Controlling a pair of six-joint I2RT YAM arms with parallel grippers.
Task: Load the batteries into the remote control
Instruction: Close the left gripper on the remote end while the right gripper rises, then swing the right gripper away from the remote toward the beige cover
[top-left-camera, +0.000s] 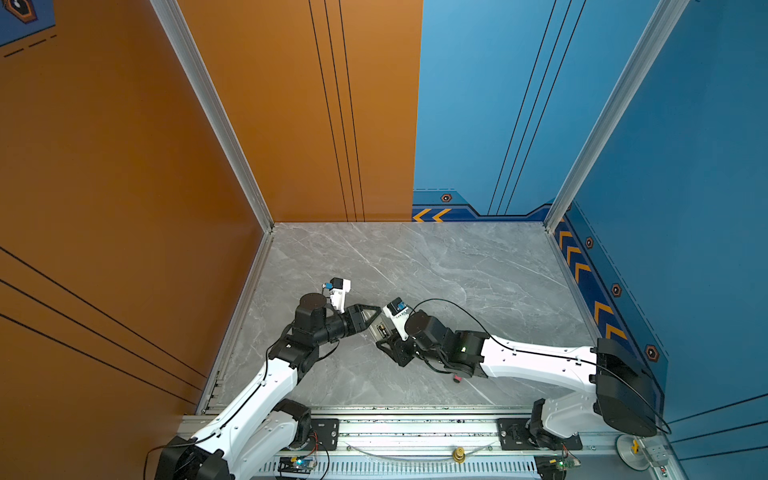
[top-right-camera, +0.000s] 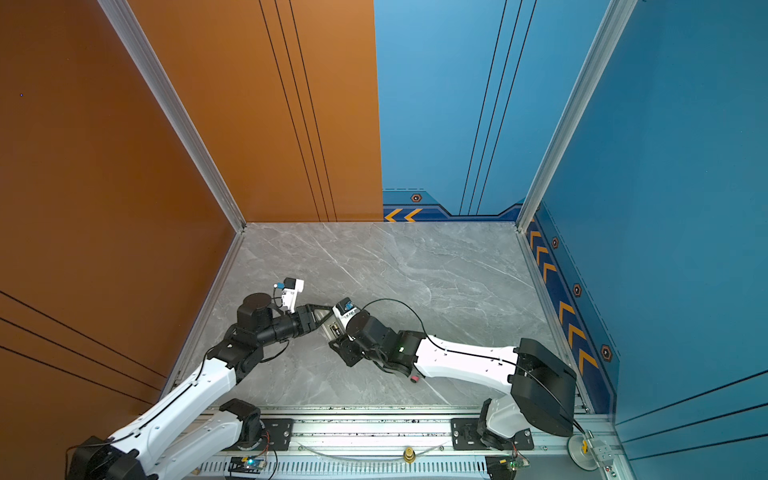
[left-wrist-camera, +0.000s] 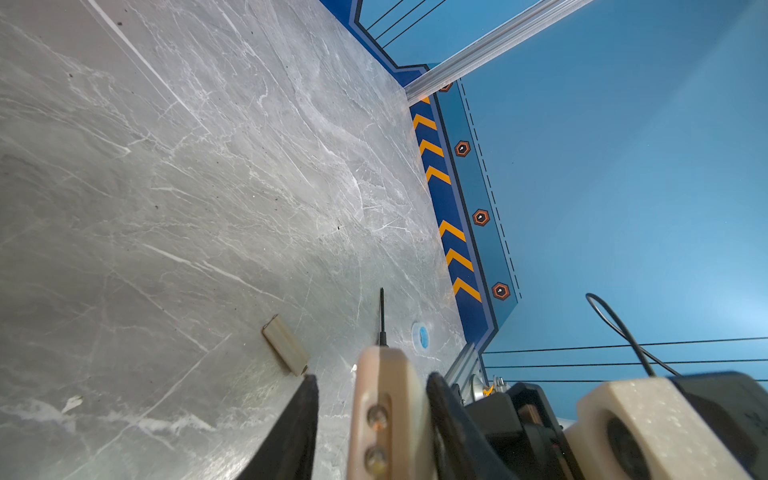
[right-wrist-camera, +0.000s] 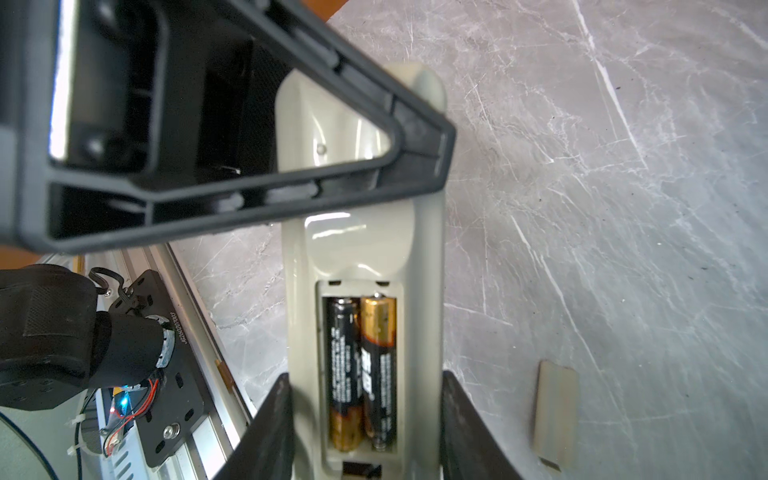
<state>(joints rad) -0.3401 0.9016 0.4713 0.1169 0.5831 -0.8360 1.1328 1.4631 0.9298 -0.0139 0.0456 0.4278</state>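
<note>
Near the front edge of the grey marble desk (top-left-camera: 436, 266), toward its left side, our two arms meet over a single handset. We hold the remote control (right-wrist-camera: 361, 257) back-up and clear of the surface in our right gripper (right-wrist-camera: 365, 415), whose dark fingers (right-wrist-camera: 270, 428) press against both long sides of the beige casing. Our left gripper (left-wrist-camera: 374, 415) pinches the far end of that same remote, one black finger (left-wrist-camera: 453, 428) on either side of it; in the right wrist view its triangular frame crosses the casing.

Both batteries (right-wrist-camera: 360, 370) lie side by side in the open recess, black and copper, one turned opposite to the other.

Off to one side, the beige battery cover (right-wrist-camera: 556, 409) lies flat on the marble, apart from the remote. In both top views a pink-handled screwdriver (top-left-camera: 457, 378) lies close under our right forearm near the front edge; its black shaft (left-wrist-camera: 382, 316) shows in the left wrist view.
</note>
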